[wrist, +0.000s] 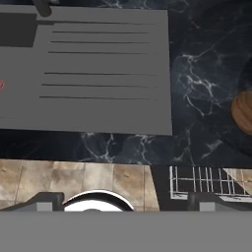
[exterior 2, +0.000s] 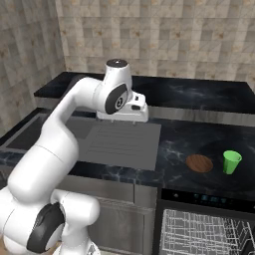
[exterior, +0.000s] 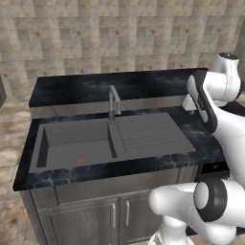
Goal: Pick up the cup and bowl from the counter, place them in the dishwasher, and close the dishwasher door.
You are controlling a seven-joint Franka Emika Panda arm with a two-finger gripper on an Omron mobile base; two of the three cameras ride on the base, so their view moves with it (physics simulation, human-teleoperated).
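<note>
1. A black stone surface (exterior 2: pixel 199 137) with pale veins is seen along a wall of tan tiles (exterior 2: pixel 164 35).
2. A grey sink (exterior: pixel 72 146) with a ribbed drainboard (exterior 2: pixel 122 144) is set into the surface, and a grey tap (exterior: pixel 113 101) is stood behind it.
3. Grey cabinet doors (exterior: pixel 103 220) with steel handles are seen under the sink.
4. A small red spot (exterior: pixel 80 161) is seen in the sink basin.
5. The dishwasher (exterior 2: pixel 206 221) is found under the right part of the surface, with its white wire rack (exterior 2: pixel 204 231) showing.
6. The pincer (exterior 2: pixel 124 119) is held high near the front edge of the surface and is pointed down.
7. Its fingers are spread wide apart, and nothing is held between them.
8. The bowl (exterior 2: pixel 199 163) is laid on the surface, to the right of the drainboard and well apart from the pincer.
9. The cup (exterior 2: pixel 231 162) is stood upright just beside the bowl, on its right, farther from the pincer.
10. In the hand view, the bowl is seen at the right edge.
</note>
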